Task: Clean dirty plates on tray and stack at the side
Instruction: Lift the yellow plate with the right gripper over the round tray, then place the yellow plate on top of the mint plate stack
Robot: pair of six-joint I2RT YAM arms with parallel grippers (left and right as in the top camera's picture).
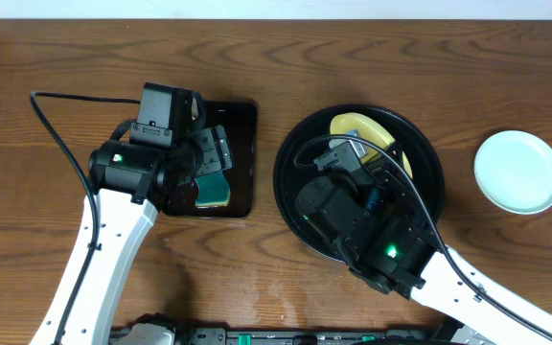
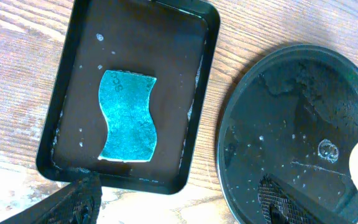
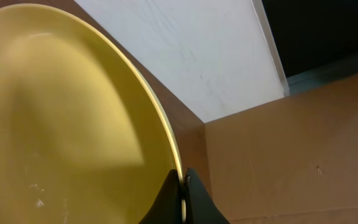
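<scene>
My right gripper (image 3: pixel 182 190) is shut on the rim of the pale yellow plate (image 3: pixel 61 118) and holds it tilted on edge over the round black tray (image 1: pixel 287 144). The plate also shows in the overhead view (image 1: pixel 357 127). One mint-green plate (image 1: pixel 518 172) lies flat on the table to the right of the tray. The second mint-green plate is not in view. My left gripper (image 2: pixel 179 205) is open and empty, hovering over a teal sponge (image 2: pixel 127 116). The wet round tray also shows in the left wrist view (image 2: pixel 291 112).
The sponge lies in a small rectangular black tray (image 2: pixel 79 56), left of the round tray (image 1: pixel 242 115). The wooden table's far edge meets a white wall. The right arm's body covers much of the round tray.
</scene>
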